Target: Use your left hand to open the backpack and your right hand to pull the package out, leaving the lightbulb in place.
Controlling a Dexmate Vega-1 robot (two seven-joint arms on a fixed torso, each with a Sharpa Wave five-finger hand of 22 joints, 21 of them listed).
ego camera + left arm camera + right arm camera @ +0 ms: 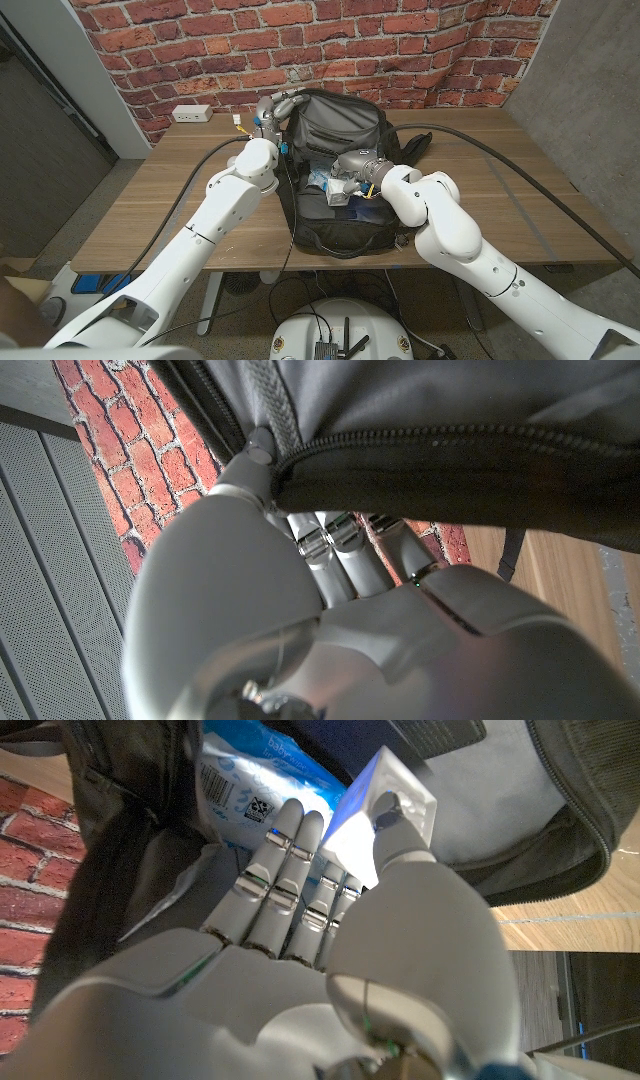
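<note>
A black backpack [340, 130] lies open on the wooden table [530, 200]. At its far left corner my left hand [275, 110] grips the flap and holds it up; the left wrist view shows its fingers [335, 545] hooked under the zipper edge [450, 450]. My right hand [358, 168] reaches inside the bag. Its fingers [285, 870] stretch out over a blue and white package [240, 780], and with the thumb they hold a white box [405, 795] beside it. In the head view the package [320, 181] and the box [340, 193] are just under that hand.
A white power strip [190, 113] sits at the table's far left by the brick wall. Thick black cables [480, 142] run across the right side of the table, and another [200, 175] crosses the left. The backpack's strap loops [350, 245] reach the near edge.
</note>
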